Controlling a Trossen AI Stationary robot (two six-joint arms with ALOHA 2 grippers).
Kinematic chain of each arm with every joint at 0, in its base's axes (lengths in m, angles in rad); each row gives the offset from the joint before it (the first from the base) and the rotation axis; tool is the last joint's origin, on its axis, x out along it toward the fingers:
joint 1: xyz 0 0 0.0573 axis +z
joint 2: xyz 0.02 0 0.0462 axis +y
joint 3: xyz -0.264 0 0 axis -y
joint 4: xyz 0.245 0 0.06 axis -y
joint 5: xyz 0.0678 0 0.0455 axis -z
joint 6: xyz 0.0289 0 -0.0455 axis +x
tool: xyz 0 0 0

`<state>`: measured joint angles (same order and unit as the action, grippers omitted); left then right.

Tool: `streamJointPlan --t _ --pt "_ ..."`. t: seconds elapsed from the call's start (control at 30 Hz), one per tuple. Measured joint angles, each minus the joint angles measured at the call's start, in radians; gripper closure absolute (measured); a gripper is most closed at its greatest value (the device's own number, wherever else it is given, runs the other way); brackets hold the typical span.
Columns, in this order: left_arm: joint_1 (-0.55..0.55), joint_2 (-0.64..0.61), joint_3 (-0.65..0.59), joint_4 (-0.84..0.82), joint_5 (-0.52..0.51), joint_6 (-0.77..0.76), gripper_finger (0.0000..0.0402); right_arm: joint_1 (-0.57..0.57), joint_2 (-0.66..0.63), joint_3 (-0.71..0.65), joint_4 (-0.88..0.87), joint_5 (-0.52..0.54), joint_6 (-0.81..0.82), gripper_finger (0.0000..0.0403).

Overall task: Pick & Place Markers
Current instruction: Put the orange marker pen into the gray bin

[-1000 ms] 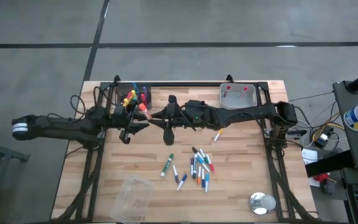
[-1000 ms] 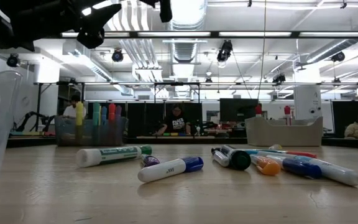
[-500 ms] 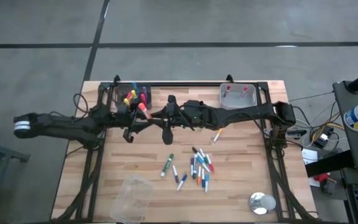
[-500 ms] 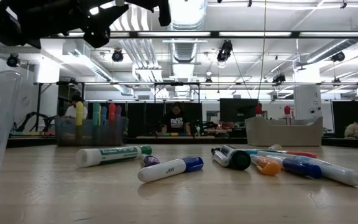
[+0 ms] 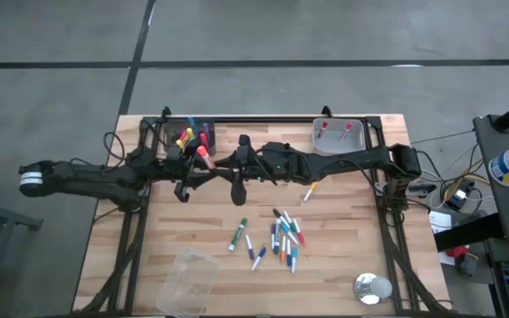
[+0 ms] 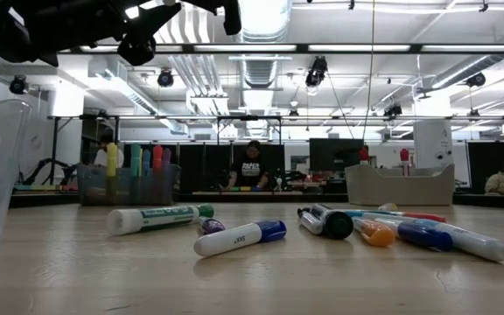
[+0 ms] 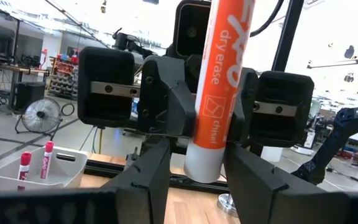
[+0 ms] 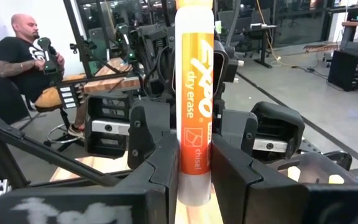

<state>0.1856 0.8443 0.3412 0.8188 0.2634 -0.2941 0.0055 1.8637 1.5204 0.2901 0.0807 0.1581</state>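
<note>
I'm holding an orange dry-erase marker [image 8: 194,106] above the surface between both arms: right gripper [image 8: 194,171] jaws are clenching its barrel, left gripper [image 7: 194,165] jaws are part open around it. It's light, rigid, slick plastic; mid-barrel grips seem safest.

Raised above the far counter: left claw [image 5: 186,179] and right claw [image 5: 239,179], facing each other mid-air, the right clamped on one orange marker [image 7: 216,81], the left part open around it.
</note>
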Motion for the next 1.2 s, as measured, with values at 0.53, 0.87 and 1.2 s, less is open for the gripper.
streamJointPlan --t 0.53,0.87,1.2 --pt "0.000 0.005 -0.002 -0.017 0.004 0.000 0.0334 0.000 -0.003 0.000 -0.044 -0.002 0.020 0.0313" --pt "0.000 0.004 -0.001 -0.122 -0.003 0.009 0.0329 -0.007 -0.050 0.042 -0.195 -0.002 0.000 0.0290" --pt "0.000 0.004 -0.002 -0.208 -0.023 0.039 0.0328 -0.019 -0.056 0.176 -0.390 -0.007 0.005 0.0256"
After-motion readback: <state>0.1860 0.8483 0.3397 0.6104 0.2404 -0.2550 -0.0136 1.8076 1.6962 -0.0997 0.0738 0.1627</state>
